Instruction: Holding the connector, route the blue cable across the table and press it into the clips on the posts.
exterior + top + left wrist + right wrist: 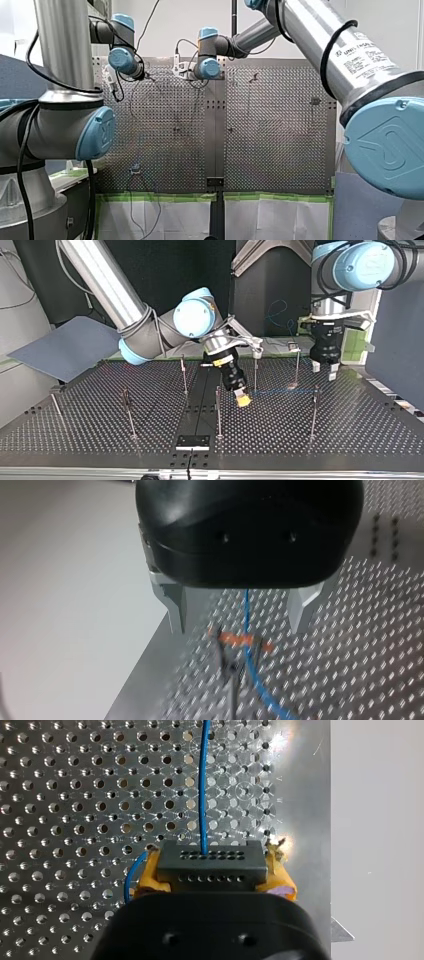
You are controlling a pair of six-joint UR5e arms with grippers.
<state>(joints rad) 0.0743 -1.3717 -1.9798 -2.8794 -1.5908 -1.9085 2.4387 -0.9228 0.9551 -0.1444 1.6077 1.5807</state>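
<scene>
In the right wrist view my right gripper, with yellow pads, is shut on the dark connector. The blue cable leaves the connector and runs straight ahead over the perforated table. In the top view that gripper hangs low near the middle, and the cable stretches from it toward the right. My left gripper stands open, metal fingers apart, above a post clip with orange on it. The cable passes between the fingers without touching them.
Several thin posts stand across the table, one near my left gripper. A black bracket sits at the table's near edge in the top view. A grey sheet lies beyond the table at that view's left.
</scene>
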